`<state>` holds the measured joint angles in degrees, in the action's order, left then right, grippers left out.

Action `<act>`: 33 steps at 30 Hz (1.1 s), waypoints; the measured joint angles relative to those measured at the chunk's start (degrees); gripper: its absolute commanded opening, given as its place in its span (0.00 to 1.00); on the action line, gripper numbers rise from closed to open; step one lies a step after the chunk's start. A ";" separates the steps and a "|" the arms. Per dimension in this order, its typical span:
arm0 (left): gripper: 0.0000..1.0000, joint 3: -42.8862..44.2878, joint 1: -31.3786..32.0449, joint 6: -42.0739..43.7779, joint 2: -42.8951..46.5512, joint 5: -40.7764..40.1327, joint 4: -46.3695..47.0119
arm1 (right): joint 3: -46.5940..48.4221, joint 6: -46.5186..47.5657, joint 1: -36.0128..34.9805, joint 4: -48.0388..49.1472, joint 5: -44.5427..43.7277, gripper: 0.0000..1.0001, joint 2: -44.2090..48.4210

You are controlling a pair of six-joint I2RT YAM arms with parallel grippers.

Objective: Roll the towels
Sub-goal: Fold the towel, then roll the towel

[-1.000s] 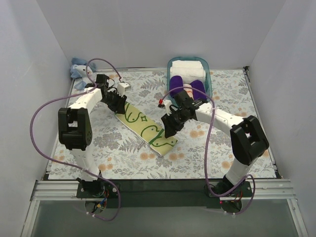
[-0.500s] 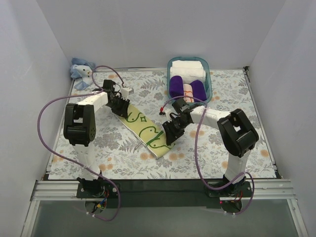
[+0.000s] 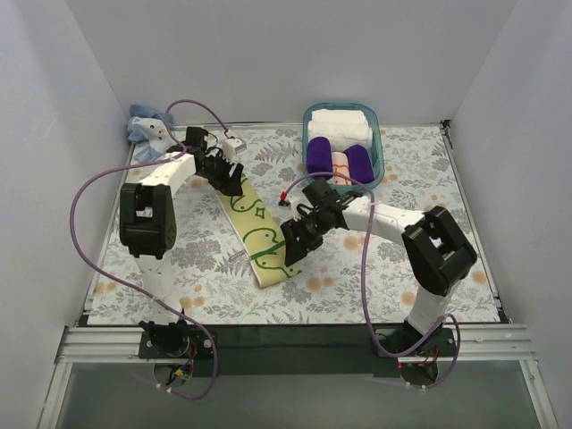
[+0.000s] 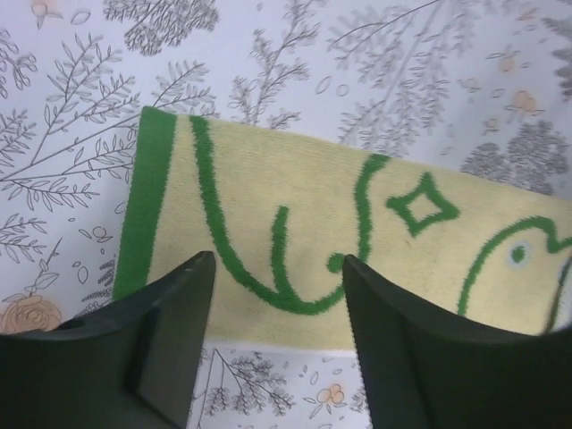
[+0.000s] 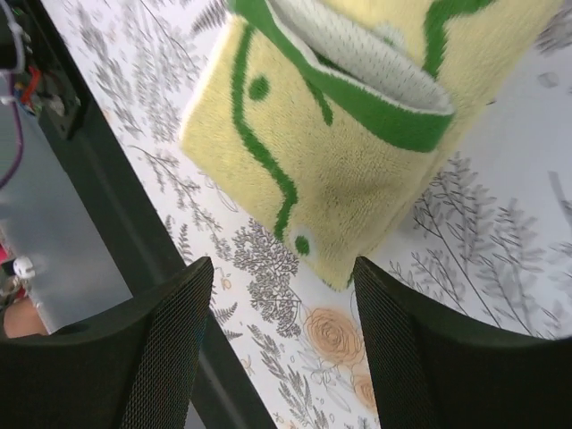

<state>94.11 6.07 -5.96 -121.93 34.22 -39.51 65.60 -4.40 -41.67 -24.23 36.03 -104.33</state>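
The pale yellow-green towel (image 3: 255, 231) with dark green swirls lies as a long strip on the floral table cover, running from back left to front centre. My left gripper (image 3: 231, 179) is open and empty over its far end; in the left wrist view the towel (image 4: 357, 223) lies flat between my fingertips (image 4: 201, 268). My right gripper (image 3: 293, 248) is open and empty beside the towel's near end, where the towel (image 5: 340, 161) has a folded-over flap showing its white underside. The light blue towel (image 3: 143, 125) lies crumpled in the back left corner.
A teal basket (image 3: 382, 143) at the back centre-right holds white folded towels (image 3: 340, 123) and deep purple rolls (image 3: 320, 154). White walls close in the left, right and back. The table's dark front edge (image 5: 89, 179) shows in the right wrist view.
The yellow-green towel has swung, its near end moving left, so it lies more front-to-back. My right gripper moved left with that end. My left gripper shifted slightly toward the back right.
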 measured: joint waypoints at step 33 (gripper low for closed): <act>0.52 -58.18 53.48 15.65 53.33 -27.30 16.35 | 1.66 -11.93 1.16 10.36 7.76 0.30 -9.77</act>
<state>35.92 59.55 9.69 -68.60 6.92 -23.16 67.26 -16.34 -40.51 -13.87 43.79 -114.10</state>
